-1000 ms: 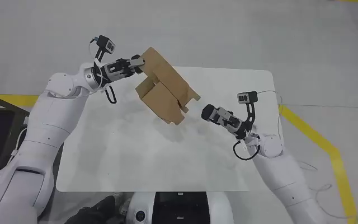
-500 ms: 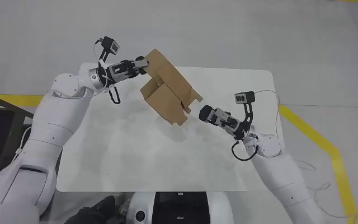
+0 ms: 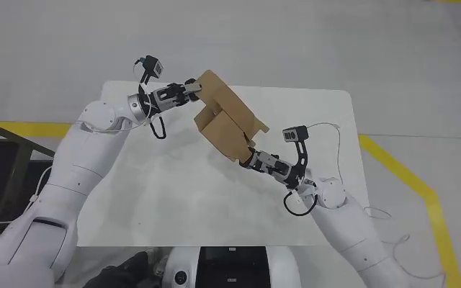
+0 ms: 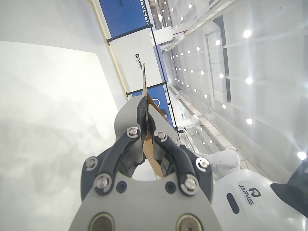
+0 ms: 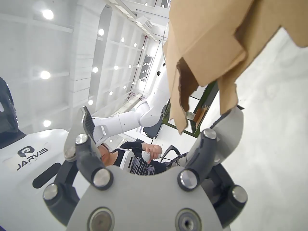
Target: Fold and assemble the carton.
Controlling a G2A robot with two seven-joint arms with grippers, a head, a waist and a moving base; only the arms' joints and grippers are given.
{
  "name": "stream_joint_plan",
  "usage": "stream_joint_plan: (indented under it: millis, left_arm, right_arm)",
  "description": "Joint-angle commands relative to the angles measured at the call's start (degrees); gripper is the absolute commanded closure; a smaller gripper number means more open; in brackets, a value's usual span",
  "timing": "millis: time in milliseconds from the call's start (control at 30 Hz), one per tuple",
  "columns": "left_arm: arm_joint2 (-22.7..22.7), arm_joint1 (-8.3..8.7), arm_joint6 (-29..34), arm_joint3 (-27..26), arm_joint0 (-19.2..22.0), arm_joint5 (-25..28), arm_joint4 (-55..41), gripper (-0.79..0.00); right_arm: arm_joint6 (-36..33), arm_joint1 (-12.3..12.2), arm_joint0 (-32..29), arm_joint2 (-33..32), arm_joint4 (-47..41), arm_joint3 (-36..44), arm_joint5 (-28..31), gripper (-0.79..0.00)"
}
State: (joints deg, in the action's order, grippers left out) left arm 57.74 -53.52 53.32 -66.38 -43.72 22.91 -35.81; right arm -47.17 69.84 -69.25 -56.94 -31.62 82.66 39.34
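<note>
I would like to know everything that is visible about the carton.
The carton is plain brown corrugated cardboard, partly opened into a box shape, with loose flaps at one end. It hangs tilted above the white table. The left end effector is shut on one edge of it; the right end effector is open at the loose flaps on the opposite end.

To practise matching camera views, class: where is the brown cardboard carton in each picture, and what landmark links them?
Top view: brown cardboard carton above the far half of the white table.
Left wrist view: edge-on, pinched in the left claw.
Right wrist view: just beyond the open right claw.
Shared landmark: the white table, top and left wrist views.
</note>
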Motion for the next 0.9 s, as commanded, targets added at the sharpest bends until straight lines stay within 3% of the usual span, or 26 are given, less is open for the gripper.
stream_joint_plan:
  millis: [0,500,867]
  left_arm:
    - [0.08,-0.16,-0.33,0.40,0.02,0.00,0.36,0.000]
    - [0.61,-1.30,-2.21,3.69,0.32,1.02,4.31,0.000]
    - [1.24,-2.00,-1.65,3.08,-0.04,0.86,4.53,0.000]
  right_arm:
    - [0.12,0.10,-0.02,0.08,-0.04,0.14,0.68,-0.785]
    - [1.05,-0.44,-2.70,-3.18,1.00,5.84,0.80,-0.785]
    - [1.82,0.22,-0.87,-2.31,-2.10,2.58,-0.64,-0.785]
